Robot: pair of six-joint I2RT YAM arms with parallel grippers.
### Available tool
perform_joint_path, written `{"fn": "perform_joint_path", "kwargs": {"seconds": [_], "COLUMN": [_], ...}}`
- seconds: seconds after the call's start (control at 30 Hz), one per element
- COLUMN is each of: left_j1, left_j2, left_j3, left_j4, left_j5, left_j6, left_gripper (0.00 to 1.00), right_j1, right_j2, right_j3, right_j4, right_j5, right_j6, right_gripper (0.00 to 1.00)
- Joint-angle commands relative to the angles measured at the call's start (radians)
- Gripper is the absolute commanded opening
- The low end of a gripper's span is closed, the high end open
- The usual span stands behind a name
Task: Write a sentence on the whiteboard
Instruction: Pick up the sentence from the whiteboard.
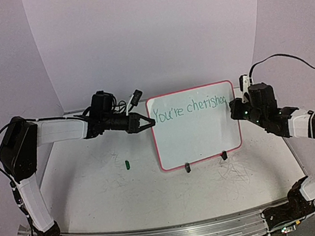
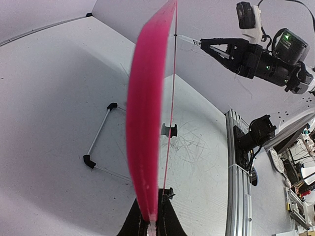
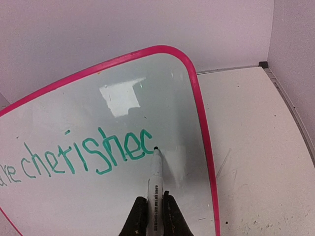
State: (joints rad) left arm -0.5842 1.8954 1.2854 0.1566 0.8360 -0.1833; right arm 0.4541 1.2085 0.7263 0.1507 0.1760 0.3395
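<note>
The whiteboard (image 1: 197, 138) stands upright at mid-table with its pink frame, on two black feet. The sentence (image 1: 189, 108) in green runs along its top, reading "You're cherishe" plus a part-formed last letter. My left gripper (image 1: 146, 121) is shut on the board's left edge; in the left wrist view the pink frame (image 2: 145, 123) rises edge-on from the left gripper (image 2: 153, 216). My right gripper (image 3: 154, 199) is shut on a white marker (image 3: 155, 177). The marker's tip touches the board (image 3: 147, 98) just right of the last green letter of the sentence (image 3: 88, 157).
A small green cap (image 1: 127, 164) lies on the table left of the board. Grey scribble marks (image 1: 236, 171) scuff the tabletop in front of the right foot (image 1: 224, 156). A wire stand (image 2: 98, 142) lies behind the board. A metal rail (image 1: 177, 233) runs along the near edge.
</note>
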Motion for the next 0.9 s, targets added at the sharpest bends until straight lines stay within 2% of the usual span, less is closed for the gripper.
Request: {"fn": "perform_joint_path", "kwargs": {"seconds": [0.0,0.63,0.87], "left_j1": [0.001,0.001,0.001], "left_j2": [-0.023,-0.03,-0.03], "left_j3": [-0.003,-0.006,-0.006], "left_j4": [-0.016,-0.015,-0.015], "left_j5": [-0.048,-0.052,-0.052], "left_j6": [0.06,0.062,0.062], "left_gripper": [0.0,0.0,0.0], "right_j1": [-0.006,-0.006,-0.005], "right_j2": [0.039,0.093,0.061], "right_j3": [0.078,0.18,0.109], "right_j4": [0.014,0.017,0.009], "right_j5": [0.031,0.053,0.035], "right_j6": [-0.023,-0.069,-0.037], "right_gripper": [0.0,0.0,0.0]}}
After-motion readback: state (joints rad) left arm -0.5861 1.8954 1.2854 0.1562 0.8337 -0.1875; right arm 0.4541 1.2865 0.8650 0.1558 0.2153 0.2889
